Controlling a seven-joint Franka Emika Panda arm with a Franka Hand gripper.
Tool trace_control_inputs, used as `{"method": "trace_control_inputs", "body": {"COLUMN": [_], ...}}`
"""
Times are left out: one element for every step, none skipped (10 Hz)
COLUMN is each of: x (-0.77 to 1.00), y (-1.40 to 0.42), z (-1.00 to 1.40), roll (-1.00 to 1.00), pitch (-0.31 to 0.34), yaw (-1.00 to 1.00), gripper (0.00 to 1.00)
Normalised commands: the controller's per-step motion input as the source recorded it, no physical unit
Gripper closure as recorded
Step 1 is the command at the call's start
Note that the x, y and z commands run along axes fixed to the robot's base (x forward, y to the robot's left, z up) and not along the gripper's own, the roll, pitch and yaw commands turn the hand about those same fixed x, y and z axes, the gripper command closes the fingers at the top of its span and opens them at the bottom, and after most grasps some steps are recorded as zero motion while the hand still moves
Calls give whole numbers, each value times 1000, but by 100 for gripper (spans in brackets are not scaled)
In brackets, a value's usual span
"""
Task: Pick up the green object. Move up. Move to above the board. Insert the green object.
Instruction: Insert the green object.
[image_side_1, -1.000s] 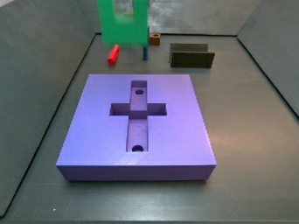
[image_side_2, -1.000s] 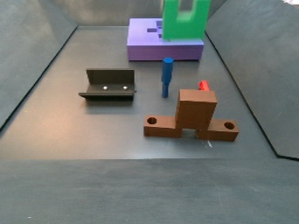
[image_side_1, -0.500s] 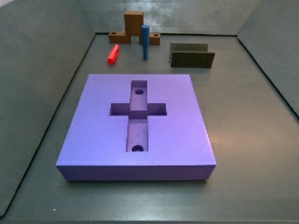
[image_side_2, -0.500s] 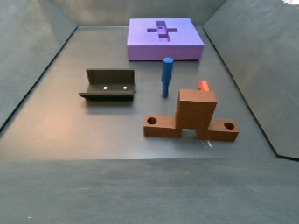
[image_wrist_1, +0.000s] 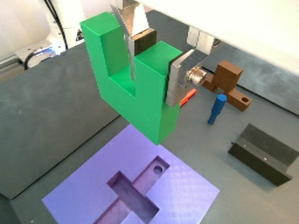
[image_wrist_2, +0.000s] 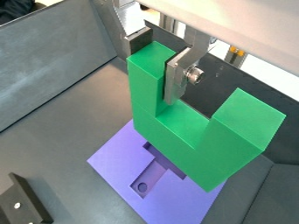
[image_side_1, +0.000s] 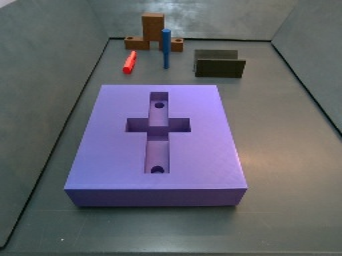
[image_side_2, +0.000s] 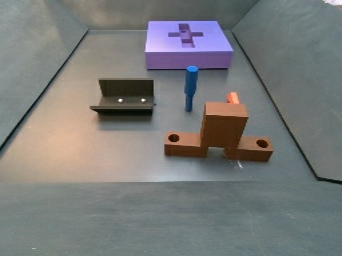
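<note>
**Green block held high above the purple board**

On the dark grey floor, the large flat purple rectangular board (image_side_1: 158, 142) with its cross-shaped recess and two small round holes lies bare in both side views; neither of them shows the arm or what it carries. Both wrist views do: there the bright green chunky U-shaped block (image_wrist_1: 131, 83) hangs in the air over the board's recess (image_wrist_2: 149, 171), well clear of its top, with its two prongs pointing up toward the camera. The gripper (image_wrist_1: 149, 52) is clamped on one prong, its flat silver finger plates (image_wrist_2: 184, 73) pressed against the prong's two faces.

The dark olive L-shaped fixture (image_side_2: 124, 97) stands on the floor well apart from the board, its two small screw holes showing in a side view. The brown block with a tall middle post and two low holed lugs (image_side_2: 222, 135) stands near the front edge in that same side view; in a wrist view it sits beyond the held block (image_wrist_1: 228, 80). The upright blue peg (image_side_2: 191, 88) stands between the fixture and the brown block. The thin red stick (image_side_1: 130, 62) lies flat beside the peg in a side view; from the opposite side only its tip shows behind the brown block. None of these pieces sits on the board.
</note>
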Motion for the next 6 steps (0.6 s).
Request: {"method": "trace_control_inputs", "body": {"x": [0,0,0,0,106,143], "y": [0,-14,-31,-160,-317,-534], "z": [-83,-509,-654,-689,-743,-800], "roll": [0,-29,-84,-76,-40,130], "pitch": [0,-173,-226,-253,-229,-171], "yaw": [0,0,0,14,83,137], "gripper": [100,100,100,100,100,100]}}
